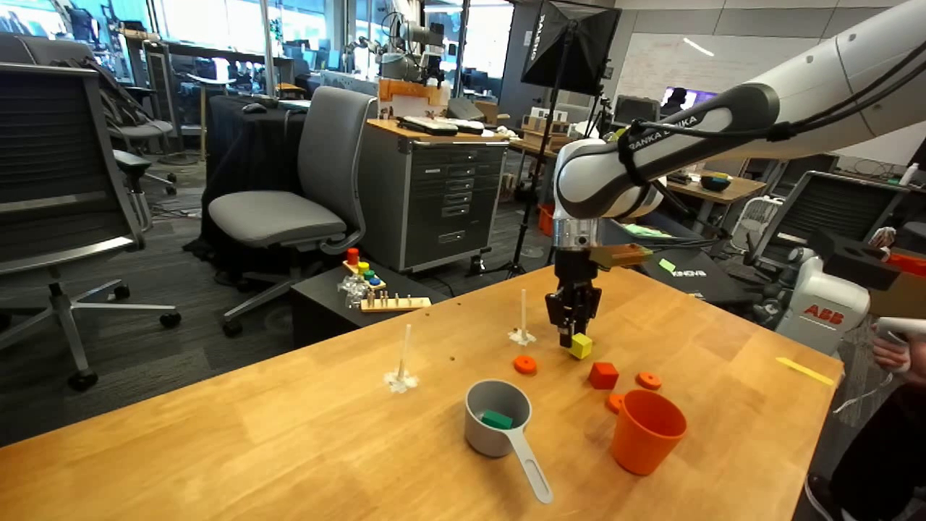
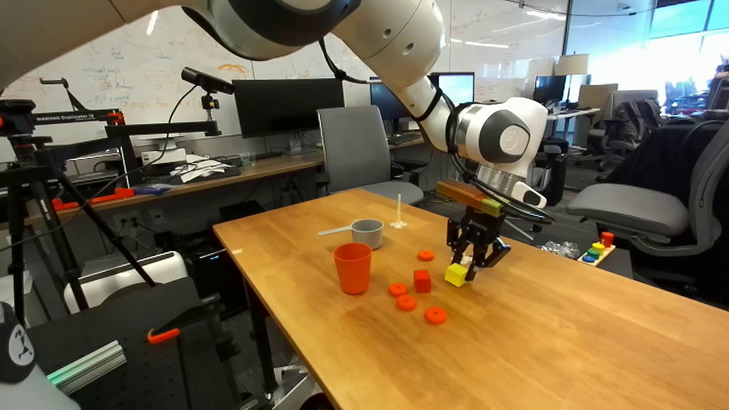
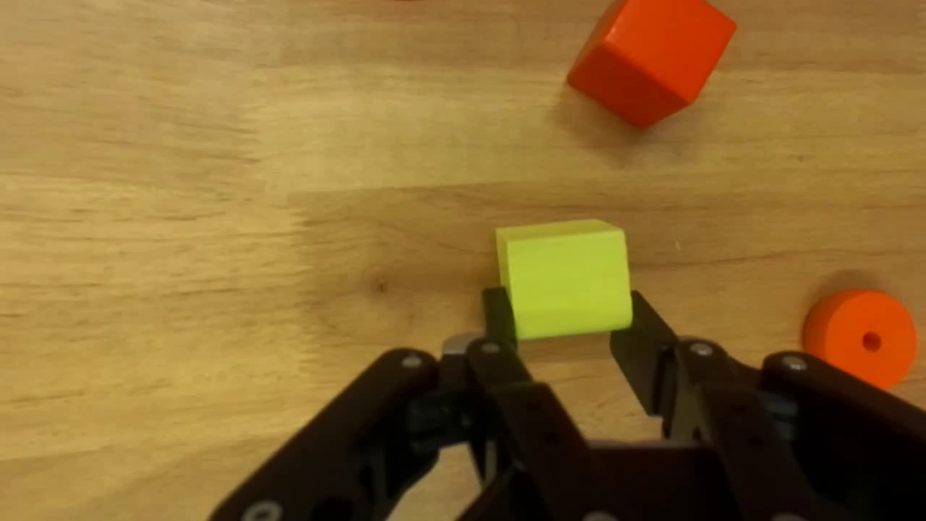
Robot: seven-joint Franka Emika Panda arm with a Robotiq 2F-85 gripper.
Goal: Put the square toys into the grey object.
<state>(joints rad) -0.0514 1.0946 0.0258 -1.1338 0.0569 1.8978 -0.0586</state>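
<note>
Your arm (image 1: 738, 110) slopes down to its wrist (image 1: 587, 181), and beneath that your gripper (image 3: 568, 315) points downward, its two fingers (image 3: 644, 354) standing only partway apart.

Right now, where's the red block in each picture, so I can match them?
In an exterior view: red block, lower half, right of centre.
In an exterior view: red block, lower half, slightly right of centre.
Wrist view: red block, at the top, right of centre.
Shared landmark: yellow block.

A robotics lab: in an exterior view there's an ABB-marked robot (image 1: 825, 297) at three o'clock, whiteboard (image 1: 712, 72) at two, softbox lamp (image 1: 589, 51) at one, office chair (image 1: 51, 166) at nine.
</note>
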